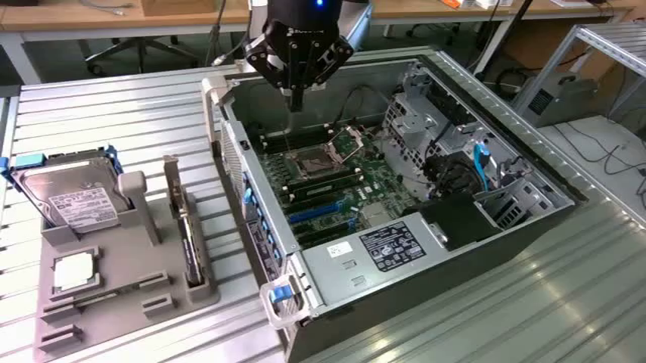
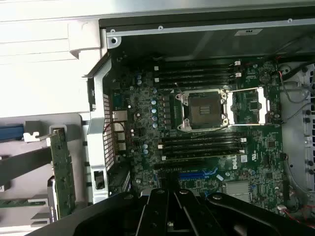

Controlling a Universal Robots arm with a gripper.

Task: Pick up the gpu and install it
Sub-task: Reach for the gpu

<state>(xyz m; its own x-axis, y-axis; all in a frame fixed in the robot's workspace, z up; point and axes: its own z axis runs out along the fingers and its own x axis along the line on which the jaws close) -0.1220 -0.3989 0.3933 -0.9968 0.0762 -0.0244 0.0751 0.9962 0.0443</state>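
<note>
One card matters here. At the near end of the grey holder (image 1: 111, 310), on the exterior view's left, a small square silver chip (image 1: 76, 271) lies flat. Beside the chip, on the side nearer the case, the gpu (image 1: 187, 238) stands on its long edge in a slot of that holder. Its silver bracket is at the far end and its upper edge is free. Farther back on the holder a hard drive (image 1: 76, 204) leans in its own cradle, apart from the card.

To the exterior view's right lies the open computer case (image 1: 230, 144). Its motherboard (image 1: 323, 178) faces up, with blue expansion slots (image 1: 315, 213) toward the near side. Farthest off, the gripper (image 1: 295, 97) hangs over the far part of the board, well apart from the gpu. Its jaws are pressed together and carry nothing.

I judge the card to be light and stiff, but thin and easily damaged, with bare parts on its face and a contact edge down in the slot. The free upper edge, around mid-length, looks like the best place for a pinch across the thickness. Held by the bracket alone, it would probably swing.
</note>
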